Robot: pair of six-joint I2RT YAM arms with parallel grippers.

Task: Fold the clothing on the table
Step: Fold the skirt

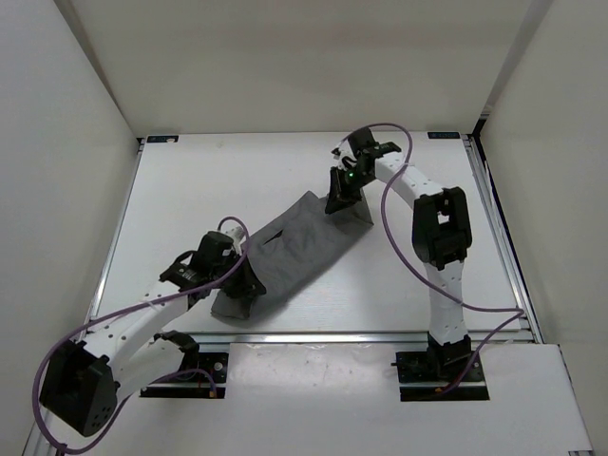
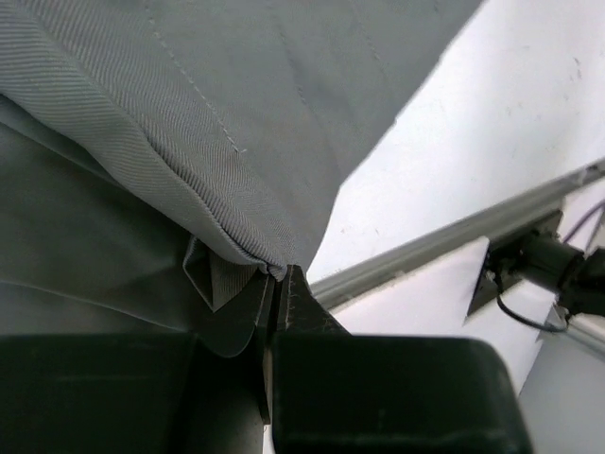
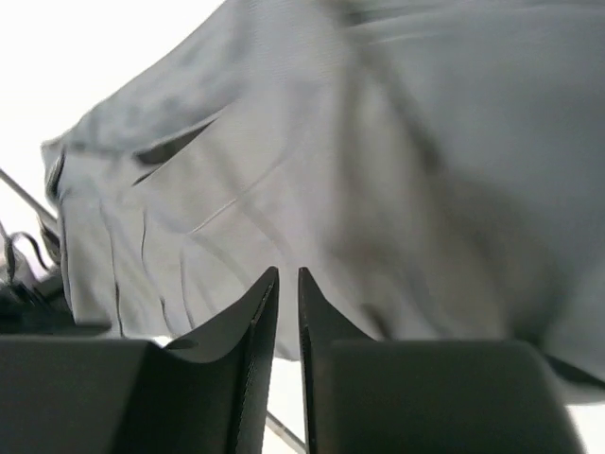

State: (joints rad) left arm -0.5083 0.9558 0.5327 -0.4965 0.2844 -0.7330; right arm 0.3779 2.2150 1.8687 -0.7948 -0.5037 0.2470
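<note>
Grey twill clothing, stitched hem pinched in left fingers; right fingers narrow, grip unclear.

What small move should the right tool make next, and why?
Probably close the right tool fully on the far end of the clothing. Its tips sit there with a thin gap between them, and a grip is not visible, while the left tool pinches the near edge.

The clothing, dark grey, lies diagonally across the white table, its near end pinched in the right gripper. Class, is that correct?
No. The near end of the clothing is pinched in the left gripper, as the left wrist view shows; the right gripper is at the far end. The rest holds: dark grey, diagonal across the white table.
</note>
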